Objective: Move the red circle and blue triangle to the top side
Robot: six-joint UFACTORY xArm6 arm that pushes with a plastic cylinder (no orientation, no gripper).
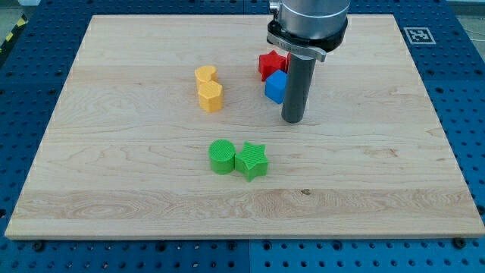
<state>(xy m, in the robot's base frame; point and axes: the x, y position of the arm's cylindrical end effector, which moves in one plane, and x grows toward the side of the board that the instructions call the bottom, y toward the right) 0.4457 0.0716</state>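
Observation:
A red block (270,64) lies near the board's top centre; its outline looks star-like and it has a second red block to its right, mostly hidden by the arm. A blue block (275,86) sits just below it and touches it. Its right side is hidden by the rod, so its shape is unclear. My tip (293,120) rests on the board just to the right of the blue block and slightly below it. The rod stands against or very close to the blue block's right side.
A yellow heart-like block (205,74) and a yellow hexagon (211,96) sit together left of centre. A green circle (222,156) and a green star (251,160) touch each other below centre. The wooden board (114,189) lies on a blue perforated table.

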